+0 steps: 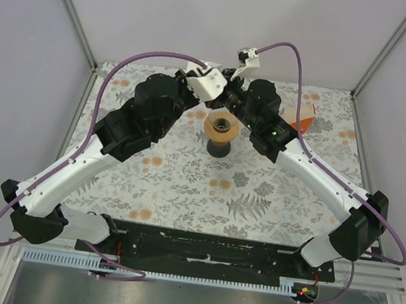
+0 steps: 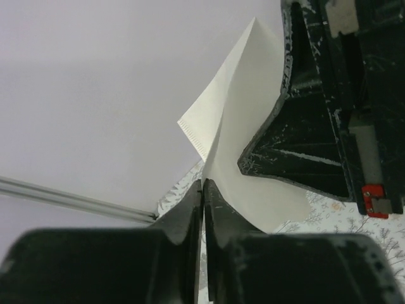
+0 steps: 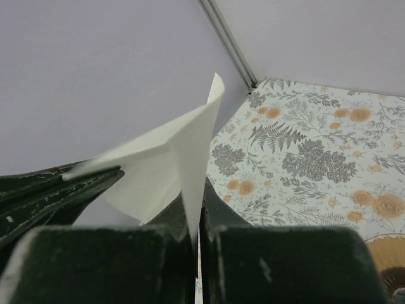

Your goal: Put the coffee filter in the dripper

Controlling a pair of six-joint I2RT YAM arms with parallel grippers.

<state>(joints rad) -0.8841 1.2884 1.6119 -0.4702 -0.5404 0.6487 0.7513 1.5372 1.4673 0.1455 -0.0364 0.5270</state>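
Note:
The white paper coffee filter hangs in the air, partly unfolded, with both grippers on it. My left gripper is shut on its lower edge. My right gripper is shut on another edge of the filter. Each wrist view shows the other gripper's fingers pinching the paper. The orange-brown dripper stands on a dark base just in front of and below both grippers. Its rim shows at the bottom right of the right wrist view. In the top view the arms hide part of the filter.
An orange-and-white box sits at the back right, behind the right arm. The floral tablecloth covers the table. Lilac walls with metal posts enclose the back and sides.

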